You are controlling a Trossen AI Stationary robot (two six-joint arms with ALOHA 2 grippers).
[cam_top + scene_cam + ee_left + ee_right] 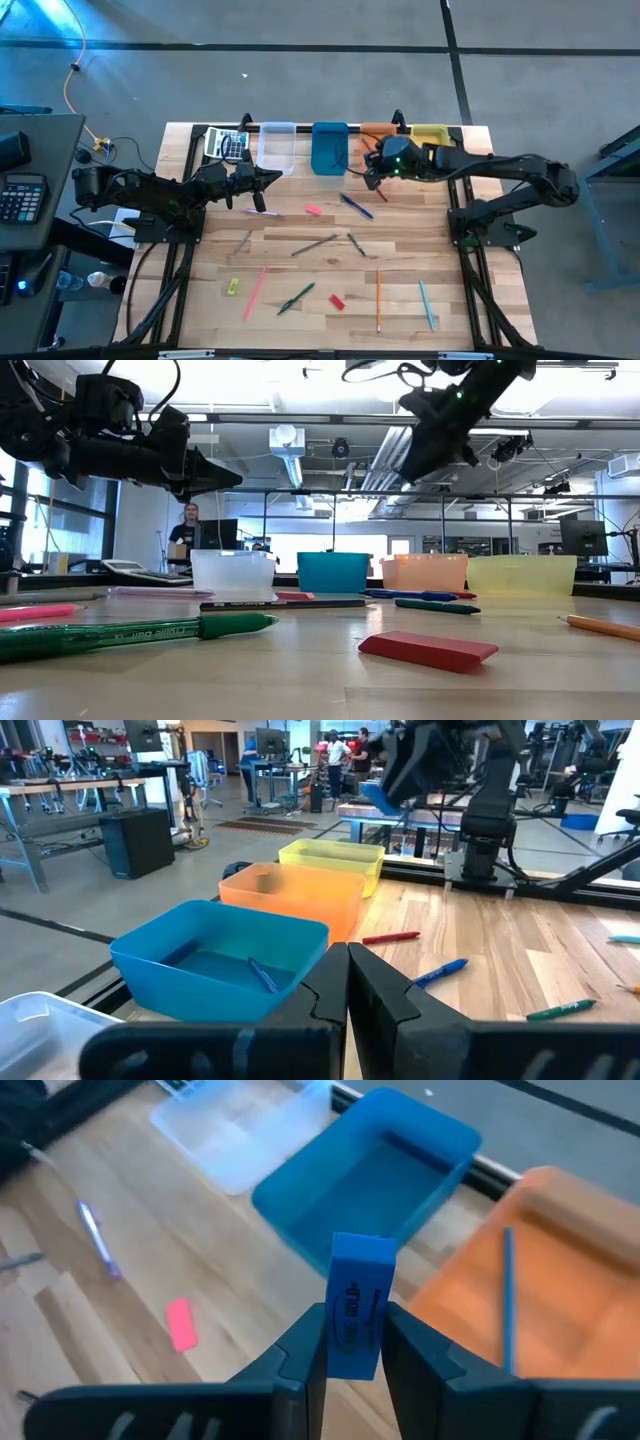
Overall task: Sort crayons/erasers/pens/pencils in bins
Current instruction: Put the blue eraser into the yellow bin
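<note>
My right gripper (355, 1342) is shut on a blue eraser (358, 1295) and hangs high over the near rims of the blue bin (375, 1170) and the orange bin (560, 1280). In the high view it (370, 175) reaches in from the table's right. The clear bin (277, 146), blue bin (329, 147), orange bin (372, 128) and yellow bin (430, 134) stand in a row along the far edge. My left gripper (268, 181) waits shut, level above the table near the clear bin, holding nothing. My right gripper pinches the blue eraser between its two fingers, on its two long narrow sides (334, 1342), at the end nearer the wrist. The fingers slant down from the table's right. The eraser sticks out past the fingertips, printed face showing, lifted clear of table and bins.
A pink eraser (313, 210), red eraser (337, 301) and yellow eraser (233, 287) lie on the table among a blue pen (355, 205), a green pen (296, 298) and several pencils and crayons. A calculator (227, 143) sits at the far left. A blue stick lies in the orange bin (507, 1295).
</note>
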